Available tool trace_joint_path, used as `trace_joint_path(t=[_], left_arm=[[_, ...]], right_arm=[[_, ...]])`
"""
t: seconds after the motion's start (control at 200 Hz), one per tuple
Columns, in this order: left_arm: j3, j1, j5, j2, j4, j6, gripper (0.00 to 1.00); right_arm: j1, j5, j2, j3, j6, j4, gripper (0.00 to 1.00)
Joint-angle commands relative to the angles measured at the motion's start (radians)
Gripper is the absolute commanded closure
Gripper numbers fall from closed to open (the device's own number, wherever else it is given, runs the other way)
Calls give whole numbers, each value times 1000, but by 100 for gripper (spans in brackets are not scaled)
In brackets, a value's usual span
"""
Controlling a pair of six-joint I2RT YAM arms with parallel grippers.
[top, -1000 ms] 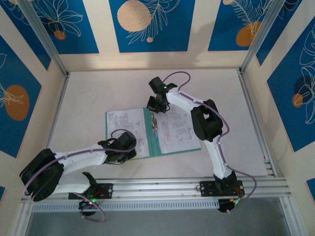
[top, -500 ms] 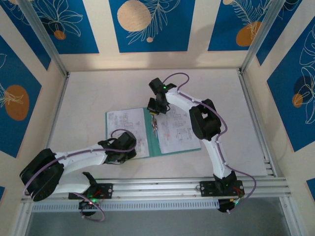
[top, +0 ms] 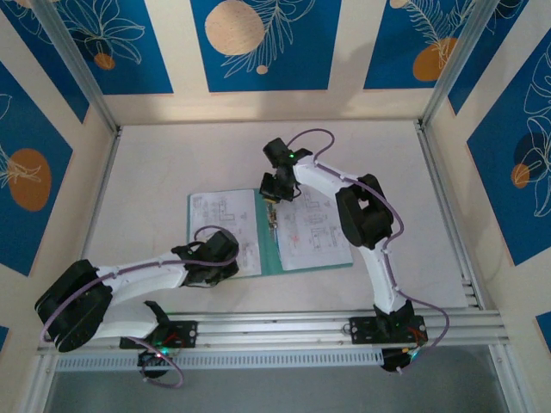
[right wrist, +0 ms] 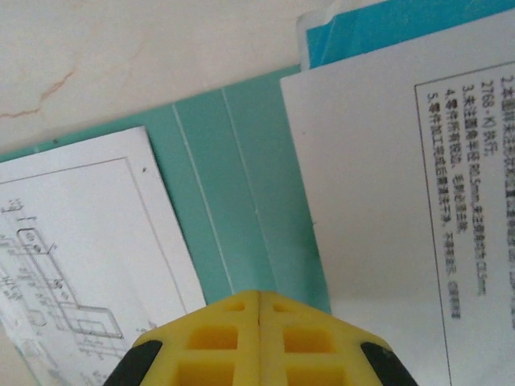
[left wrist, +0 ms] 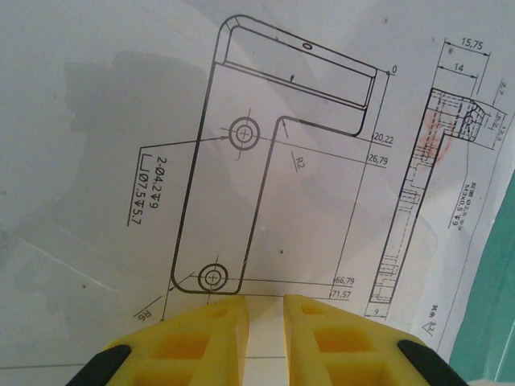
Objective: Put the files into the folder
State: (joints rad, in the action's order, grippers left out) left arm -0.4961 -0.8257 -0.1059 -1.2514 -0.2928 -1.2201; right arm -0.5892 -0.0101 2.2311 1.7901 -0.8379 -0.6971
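Yellow-fingered right gripper [right wrist: 259, 296] pressed shut above the folder [right wrist: 241, 201] spine; left gripper [left wrist: 265, 301] narrowly parted, holding nothing, low over the files [left wrist: 241, 161].
Sheets lie on both open leaves, mid-table [top: 155, 172]; loading looks nearly done; squaring and closing remain; since a second ago, folder and right gripper crept slightly rightward.

- Your right claw [top: 273, 196] has edged slightly to its right.
- The folder [top: 269, 255] and files [top: 314, 232] beneath that claw slid the same way.
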Motion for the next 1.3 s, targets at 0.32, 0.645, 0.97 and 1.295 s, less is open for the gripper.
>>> trace_joint_path(t=[0.32,0.645,0.97,1.295], left_arm=[[12,12,-8,-20,-4,2,81],[13,11,-5,-26,7,0,81],[21,11,-8,-20,5,-4,81],[15,11,-6,-20,-5,-1,81]], right_arm=[[-32,72,-192,-171,2,79,95],[-50,22,-314,-309,-40,118,94],[7,-17,-71,-8,41,-38,95],[10,-8,67,124,76,-96,95]])
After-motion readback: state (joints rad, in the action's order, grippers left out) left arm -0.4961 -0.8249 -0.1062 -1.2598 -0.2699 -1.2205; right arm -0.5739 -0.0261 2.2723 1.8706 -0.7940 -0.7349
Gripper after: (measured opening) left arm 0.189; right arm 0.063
